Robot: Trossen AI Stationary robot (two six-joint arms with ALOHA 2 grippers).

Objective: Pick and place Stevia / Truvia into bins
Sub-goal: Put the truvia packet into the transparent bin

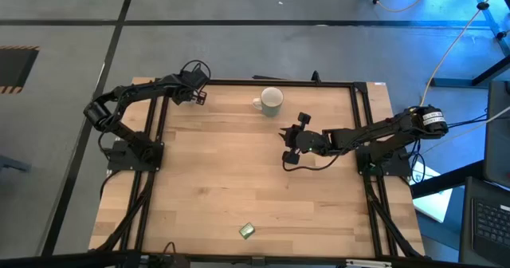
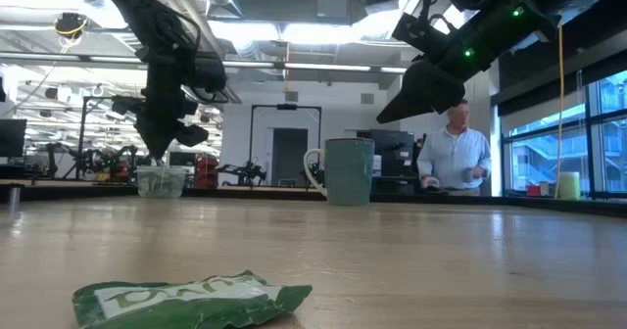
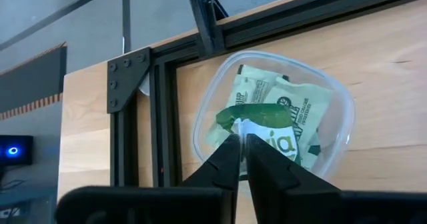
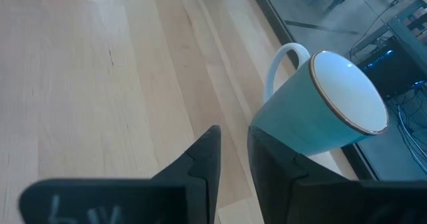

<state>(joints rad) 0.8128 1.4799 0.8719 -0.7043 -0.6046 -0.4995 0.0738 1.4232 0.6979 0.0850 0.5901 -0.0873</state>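
L end effector [image 3: 241, 143] over sachet-filled cup [image 3: 337, 141] (tips seemingly close together).

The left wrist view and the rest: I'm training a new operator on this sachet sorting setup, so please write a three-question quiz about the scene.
1. True or false: the clear plastic cup already holds several green and white sachets.
2. What does the right gripper hang beside? A) the mug B) the cup C) the lone sachet
3. In the high view, where does the lone sachet lie?

Key
1. True. The left gripper hangs just above the sachets, fingers close together.
2. A. Nothing shows between its fingers, and the mug looks empty.
3. Near the table's front edge, far from both arms.
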